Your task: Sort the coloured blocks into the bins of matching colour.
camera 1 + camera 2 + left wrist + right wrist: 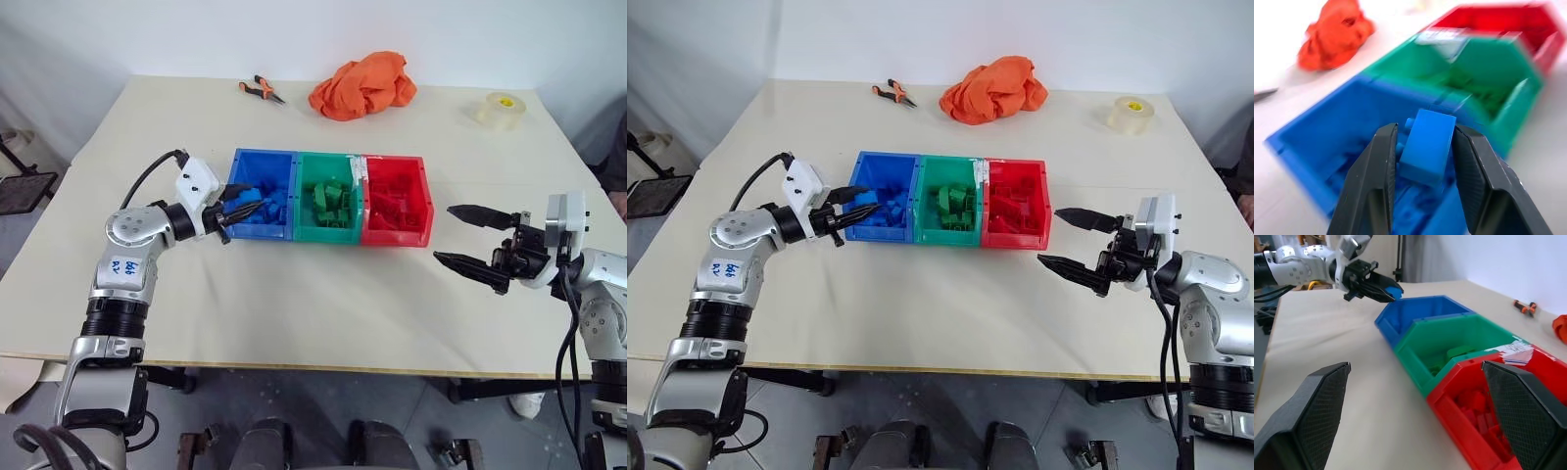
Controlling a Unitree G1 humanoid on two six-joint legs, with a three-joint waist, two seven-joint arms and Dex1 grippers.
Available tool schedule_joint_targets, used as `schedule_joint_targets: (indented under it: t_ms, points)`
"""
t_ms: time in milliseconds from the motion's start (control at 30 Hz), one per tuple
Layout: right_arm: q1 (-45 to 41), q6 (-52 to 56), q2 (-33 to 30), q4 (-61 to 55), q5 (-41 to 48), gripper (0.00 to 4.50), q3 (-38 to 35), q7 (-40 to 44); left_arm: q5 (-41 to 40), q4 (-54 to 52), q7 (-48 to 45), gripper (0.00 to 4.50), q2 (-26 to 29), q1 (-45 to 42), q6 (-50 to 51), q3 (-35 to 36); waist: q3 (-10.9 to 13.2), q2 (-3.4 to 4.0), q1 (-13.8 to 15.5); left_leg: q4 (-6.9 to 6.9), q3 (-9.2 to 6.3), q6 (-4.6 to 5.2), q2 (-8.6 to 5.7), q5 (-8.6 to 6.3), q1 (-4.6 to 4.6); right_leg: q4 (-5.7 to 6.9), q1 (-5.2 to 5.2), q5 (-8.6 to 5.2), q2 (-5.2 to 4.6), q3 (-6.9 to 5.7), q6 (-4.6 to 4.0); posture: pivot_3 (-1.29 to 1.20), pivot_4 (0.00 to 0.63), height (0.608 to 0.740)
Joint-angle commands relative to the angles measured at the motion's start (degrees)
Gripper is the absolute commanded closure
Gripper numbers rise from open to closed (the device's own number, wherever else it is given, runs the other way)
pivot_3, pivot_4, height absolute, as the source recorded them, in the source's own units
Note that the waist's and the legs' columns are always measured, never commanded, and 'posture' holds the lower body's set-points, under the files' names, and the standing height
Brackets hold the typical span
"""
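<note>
Three joined bins stand mid-table: the blue bin (263, 155) on the left, then the green bin (329, 158) and the red bin (397, 161). Each holds several blocks of its own colour: blue (272, 210), green (331, 202), red (396, 211). My left gripper (245, 206) is shut on a short blue block (1427, 144) and hangs over the blue bin's left end, pointing level into it. My right gripper (444, 233) stands open and empty above the table, just right of the red bin.
At the table's far side lie an orange cloth (362, 86), orange-handled pliers (261, 90) and a roll of clear tape (500, 110). Bare tabletop (323, 294) stretches from the bins to the front edge.
</note>
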Motion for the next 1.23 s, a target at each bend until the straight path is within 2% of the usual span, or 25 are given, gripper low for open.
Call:
schedule_joint_targets:
  t_ms: [33, 67, 133, 233, 400, 500, 600, 767, 933, 1067, 1233]
  points:
    - [-0.8, -0.7, 0.3, -1.0, 0.4, 0.00, -1.0, -0.3, 1.6, 7.3, 1.9, 3.17, -1.3, -5.3, -5.2, 0.3, 0.0, -0.01, 0.1, 0.01, -0.01, 0.01, -0.02, 0.00, 0.00, 0.01, 0.00, 0.01, -0.01, 0.00, 0.02, 0.00, 0.150, 0.740]
    - [-0.8, -0.7, 0.4, -1.0, 0.4, 0.00, -1.0, -0.4, 1.5, 9.3, 1.6, 3.17, -2.4, -6.4, -6.6, 0.2, 0.0, -0.02, 0.1, 0.00, -0.01, 0.02, -0.04, 0.01, -0.02, 0.00, -0.01, 0.02, -0.01, 0.00, 0.04, 0.00, 0.150, 0.740]
    - [-0.7, -0.8, 0.5, -1.1, 0.3, 0.00, -1.0, -0.6, 0.2, 12.3, 0.0, 2.44, -4.8, -8.5, -7.9, 0.5, 0.0, -0.03, 0.2, 0.00, -0.03, 0.03, -0.07, 0.02, -0.02, 0.01, 0.00, 0.03, -0.03, 0.00, 0.06, 0.00, 0.150, 0.740]
    - [-0.5, -0.9, 0.5, -1.2, 0.3, 0.00, -1.1, -0.6, -0.3, 13.7, -1.4, 1.63, -6.3, -9.8, -9.2, 0.9, 0.0, -0.05, 0.0, 0.00, -0.02, 0.04, -0.08, 0.02, -0.02, 0.01, -0.01, 0.04, -0.03, 0.00, 0.07, 0.00, 0.150, 0.740]
    - [0.1, -1.2, 0.5, -1.3, 0.1, 0.00, -1.2, -0.7, -0.6, 14.4, -2.6, 0.07, -5.7, -10.0, -8.8, 1.9, 0.0, -0.05, -0.4, -0.04, 0.10, 0.01, 0.02, 0.04, -0.01, 0.02, -0.09, 0.04, 0.04, 0.01, 0.06, 0.00, 0.150, 0.740]
    - [0.1, -1.4, 0.4, -0.9, -0.1, 0.00, -1.1, -0.5, -1.6, 11.8, -4.8, 0.02, -4.0, -8.3, -7.0, 2.3, 0.0, -0.05, -0.4, -0.04, 0.12, 0.01, 0.03, 0.04, -0.01, 0.04, -0.11, 0.04, 0.04, 0.02, 0.06, 0.00, 0.150, 0.740]
    - [-0.1, -1.5, 0.2, -0.3, -0.5, 0.00, -1.1, 0.1, -3.4, 4.5, -5.9, 0.02, -1.3, -4.1, -3.1, 3.5, 0.0, -0.05, -0.5, -0.04, 0.11, 0.01, 0.02, 0.04, -0.01, 0.04, -0.12, 0.04, 0.03, 0.04, 0.06, 0.00, 0.150, 0.740]
    - [-0.4, -2.1, -1.4, 1.9, -1.7, 0.00, -0.8, 2.7, -15.0, -12.3, -12.4, 0.02, 4.0, 7.6, 10.4, 9.6, 0.0, -0.05, -0.5, -0.02, 0.03, 0.01, 0.04, 0.04, 0.00, 0.11, -0.12, 0.03, 0.00, 0.07, 0.06, 0.00, 0.150, 0.740]
    - [-0.1, -4.6, -5.2, 6.8, -4.9, 0.00, 0.8, 9.0, -20.8, -24.4, -17.3, 0.02, 10.4, 23.1, 14.4, 15.8, 0.0, -0.04, -0.8, -0.03, -0.04, 0.01, 0.03, 0.04, 0.03, 0.10, -0.07, 0.03, -0.09, 0.11, 0.05, 0.00, 0.150, 0.740]
    - [-2.3, -7.6, -7.8, 13.1, -8.2, 0.00, 2.5, 13.3, -23.7, -28.2, -21.5, 0.02, 15.1, 35.9, 15.3, 22.8, 0.0, -0.03, -1.3, -0.07, -0.08, 0.01, 0.06, 0.03, 0.05, -0.03, 0.01, 0.00, -0.20, 0.22, 0.00, 0.00, 0.150, 0.740]
    - [-4.6, -10.0, -7.9, 18.6, -10.2, 0.00, 3.4, 14.9, -23.7, -28.2, -20.7, 0.02, 15.3, 39.4, 13.5, 25.8, 0.0, 0.00, -1.3, -0.07, -0.17, -0.01, 0.06, 0.02, 0.05, -0.08, 0.07, -0.01, -0.33, 0.32, -0.02, 0.00, 0.150, 0.740]
